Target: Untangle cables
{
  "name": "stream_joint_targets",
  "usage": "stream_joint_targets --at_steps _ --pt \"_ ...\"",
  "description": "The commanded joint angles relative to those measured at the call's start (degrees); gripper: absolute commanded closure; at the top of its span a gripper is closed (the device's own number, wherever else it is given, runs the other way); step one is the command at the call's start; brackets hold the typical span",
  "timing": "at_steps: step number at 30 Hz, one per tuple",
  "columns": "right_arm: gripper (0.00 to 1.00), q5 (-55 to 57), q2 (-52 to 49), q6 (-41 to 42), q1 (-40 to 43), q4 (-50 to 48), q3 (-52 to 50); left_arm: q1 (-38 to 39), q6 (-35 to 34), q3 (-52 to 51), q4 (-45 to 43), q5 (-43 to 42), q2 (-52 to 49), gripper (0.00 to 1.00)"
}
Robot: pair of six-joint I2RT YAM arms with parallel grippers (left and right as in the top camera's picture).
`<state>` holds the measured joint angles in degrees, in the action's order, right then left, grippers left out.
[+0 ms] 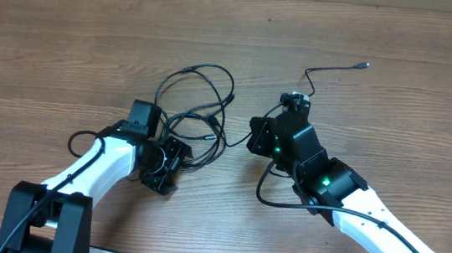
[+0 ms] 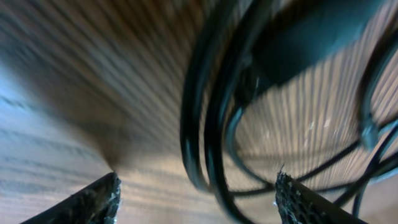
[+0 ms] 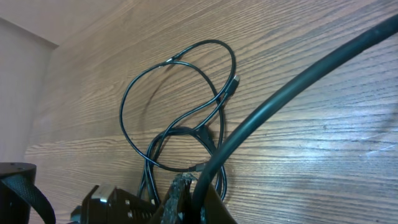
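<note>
Mid-untangle on the wooden table (image 1: 67, 34): the cables (image 1: 198, 111) lie in a looped knot at the centre, between my two arms. My left claw (image 2: 199, 202) hangs low over the knot's near-left edge, tips spread, with several strands running between them and none pinched. My right claw (image 3: 186, 193) is pressed together on a loose strand (image 1: 333, 69) whose plug end trails off to the far right. I judge this the parting step. The next move calls for closing the left claw on a single strand, not the lot, then drawing both claws apart gently so the loops slide free.
</note>
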<state>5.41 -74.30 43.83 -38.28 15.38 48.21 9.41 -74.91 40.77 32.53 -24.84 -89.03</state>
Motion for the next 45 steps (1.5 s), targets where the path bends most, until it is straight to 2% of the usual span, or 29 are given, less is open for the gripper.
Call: stream_joint_targets --at_steps 1,2,4,6,7,10,12,14,15,16,18,20,21,25,27,30,36,39,44,45 --pt "0.96 0.31 1.03 -0.63 0.09 -0.11 0.79 1.31 -3.80 -0.57 -1.09 8.44 0.28 0.27" --pt "0.96 0.22 1.09 -0.63 0.09 -0.11 0.79 1.97 -3.85 -0.57 -1.79 10.29 0.28 0.31" --pt "0.96 -0.98 1.18 -0.66 0.09 -0.11 0.79 3.26 -4.00 -0.57 -3.43 13.55 0.28 0.54" --pt "0.96 -0.96 1.25 -0.72 0.13 0.31 0.79 4.13 -3.96 -0.55 -4.63 16.33 0.28 0.87" --pt "0.96 -0.76 1.36 -0.83 0.52 1.25 0.79 4.11 -3.96 -0.52 -5.22 19.32 0.28 0.96" --pt "0.96 -0.98 3.06 -0.63 2.58 7.65 0.79 0.20 -1.27 1.46 -5.51 23.74 0.42 0.96" --pt "0.96 -1.42 4.37 -0.66 3.96 13.16 0.79 -4.83 3.34 5.44 -5.05 21.38 0.46 0.96" --pt "0.96 -7.85 5.25 -2.75 4.28 17.57 0.79 -9.66 4.92 10.58 -3.30 17.42 0.46 0.96" --pt "0.96 -11.74 5.33 -5.51 4.20 18.01 0.79 -11.17 4.92 12.50 -2.56 16.09 0.46 0.96" --pt "0.96 -24.46 5.42 -14.75 3.43 17.90 0.79 -13.14 5.18 15.54 -1.99 14.99 0.46 0.96" --pt "0.96 -36.06 5.66 -24.44 2.51 18.88 0.79 -14.34 6.12 18.03 -1.97 16.06 0.46 0.96" --pt "0.96 -33.99 6.34 -25.64 2.34 22.71 0.79 -15.17 8.13 19.63 -1.86 18.58 0.46 0.95" --pt "0.96 -27.45 7.15 -23.91 2.82 26.80 0.79 -15.98 10.19 20.68 -1.38 20.11 0.46 0.95" --pt "0.96 -4.92 10.23 -10.91 6.97 37.40 0.79 -19.87 14.27 23.41 1.57 21.24 0.46 0.95" --pt "0.96 6.73 12.85 -1.92 12.39 43.60 0.79 -23.58 15.43 25.27 4.39 21.20 0.46 0.96" --pt "0.96 14.60 15.10 3.34 21.29 46.51 0.79 -28.24 17.53 27.19 8.09 21.20 0.46 0.96" --pt "0.96 14.75 14.23 2.60 38.07 41.75 0.76 -35.06 21.38 27.56 13.97 21.18 0.44 0.96" --pt "0.96 10.78 13.66 0.35 40.00 40.48 0.76 -35.30 21.99 27.56 16.65 20.31 0.44 0.96" --pt "0.96 2.08 13.40 -12.55 39.36 31.30 0.76 -30.88 30.38 27.52 19.02 7.54 0.33 0.96" --pt "0.96 1.75 13.40 -13.11 39.36 30.34 0.76 -29.81 31.17 27.52 19.21 6.62 0.33 0.95"
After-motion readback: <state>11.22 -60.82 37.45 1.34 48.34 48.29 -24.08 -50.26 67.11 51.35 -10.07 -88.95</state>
